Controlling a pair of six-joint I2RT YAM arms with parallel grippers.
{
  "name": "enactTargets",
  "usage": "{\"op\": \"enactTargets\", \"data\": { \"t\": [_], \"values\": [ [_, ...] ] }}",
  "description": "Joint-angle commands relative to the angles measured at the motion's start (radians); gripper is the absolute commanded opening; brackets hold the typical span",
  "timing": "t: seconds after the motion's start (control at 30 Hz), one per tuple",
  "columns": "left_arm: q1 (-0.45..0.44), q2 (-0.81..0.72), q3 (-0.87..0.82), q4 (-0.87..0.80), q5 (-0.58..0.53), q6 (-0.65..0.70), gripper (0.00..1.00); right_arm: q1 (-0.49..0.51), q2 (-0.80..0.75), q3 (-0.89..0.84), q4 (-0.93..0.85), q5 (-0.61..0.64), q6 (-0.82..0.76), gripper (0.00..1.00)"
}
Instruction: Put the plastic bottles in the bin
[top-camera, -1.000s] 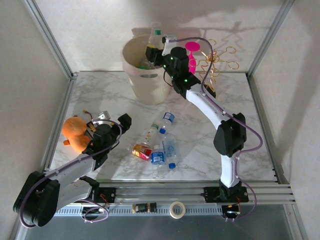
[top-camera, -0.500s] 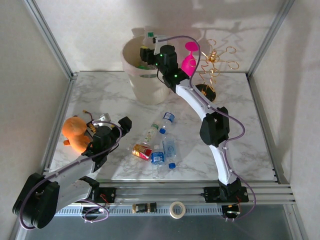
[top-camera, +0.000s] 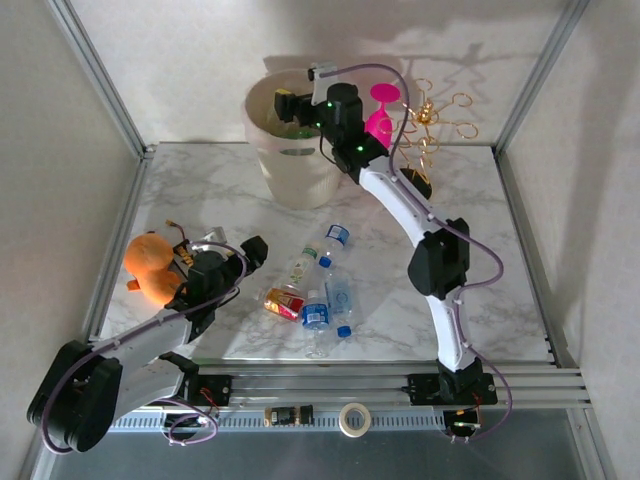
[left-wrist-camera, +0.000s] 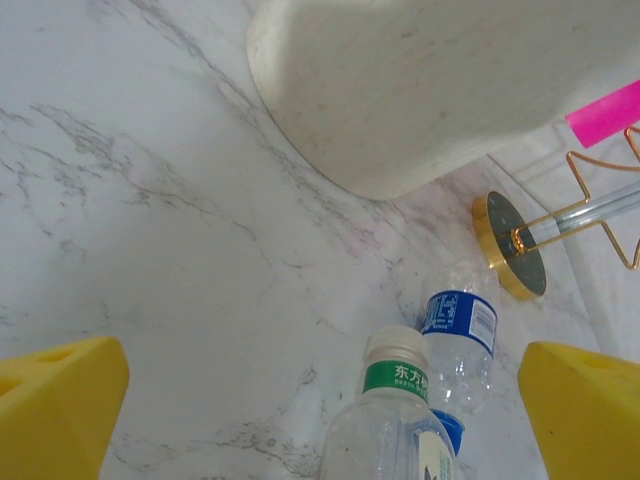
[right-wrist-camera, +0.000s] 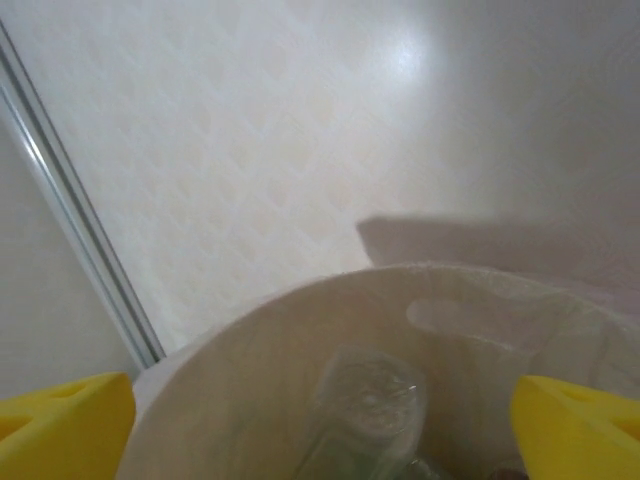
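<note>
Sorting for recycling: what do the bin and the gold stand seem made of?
The bin: probably plastic, matte cream, faintly speckled surface. The gold stand: likely metal, thin bent wire on a disc base with glossy gold sheen.

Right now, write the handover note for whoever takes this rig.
Right pincer: open, empty, above the mouth of the bin.
Left pincer: open, empty, low over the table, pointed at the loose bottles.
Done: at least one clear bottle lies in the bin.
Left: five lie loose mid-table: far bottle, green-labelled bottle, red-labelled bottle, near bottle, rightmost bottle. The green-labelled one lies straight ahead of the left pincer, so it is probably the next pick.
</note>
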Motion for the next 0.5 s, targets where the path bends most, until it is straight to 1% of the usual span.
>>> {"op": "enactTargets", "data": {
  "t": [0.0, 0.17, 0.23, 0.4, 0.47],
  "values": [
    [0.001, 0.016, 0.049, -0.011, 0.053, 0.016, 1.0, 0.005, -0.153, -0.098, 0.042, -0.037, -0.007, 0.99],
    [-0.027, 0.057, 0.09, -0.036, 0.079, 0.024, 1.0, 0.005, -0.331, -0.355, 0.094, -0.035, 0.007, 0.99],
    [-0.045, 0.084, 0.113, -0.052, 0.088, 0.03, 1.0, 0.006, -0.405, -0.464, 0.118, -0.018, 0.014, 0.99],
    [-0.092, 0.179, 0.181, -0.1, 0.113, 0.046, 1.0, 0.006, -0.598, -0.807, 0.227, 0.046, 0.061, 0.99],
    [-0.11, 0.214, 0.206, -0.128, 0.118, 0.052, 1.0, 0.006, -0.659, -0.911, 0.245, 0.075, 0.081, 0.99]
  ]
}}
